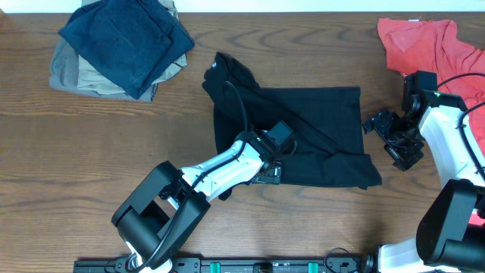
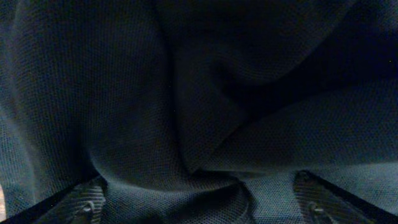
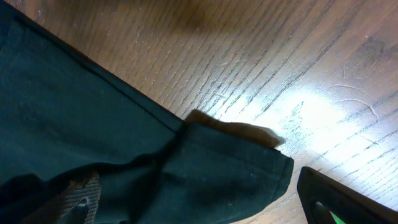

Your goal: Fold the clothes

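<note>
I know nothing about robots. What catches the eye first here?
A crumpled black garment lies centrally, with the left end effector open low over it and the right end effector open at its right edge. A coral-red shirt sits in the far right corner, a navy and khaki pile far left.
</note>
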